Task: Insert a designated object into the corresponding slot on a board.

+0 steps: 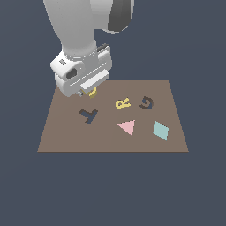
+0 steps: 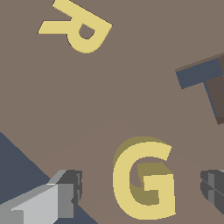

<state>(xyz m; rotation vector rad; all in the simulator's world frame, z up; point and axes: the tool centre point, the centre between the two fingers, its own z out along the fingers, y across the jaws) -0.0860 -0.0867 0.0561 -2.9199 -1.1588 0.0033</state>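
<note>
- Yellow letter-G piece point(image 2: 144, 179) sits between our gripper's point(image 2: 142, 188) two spread fingers point(image 2: 70, 190), neither of which touches it, near the board's point(image 1: 62, 137) far corner on the exterior view's left.
- We read four letters: two yellow pieces, G and R point(image 1: 123, 103), and one dark G-shaped slot point(image 1: 146, 103) near the far edge, and one dark T.
- We count one pink triangle point(image 1: 127, 127) and one teal diamond point(image 1: 160, 130).
</note>
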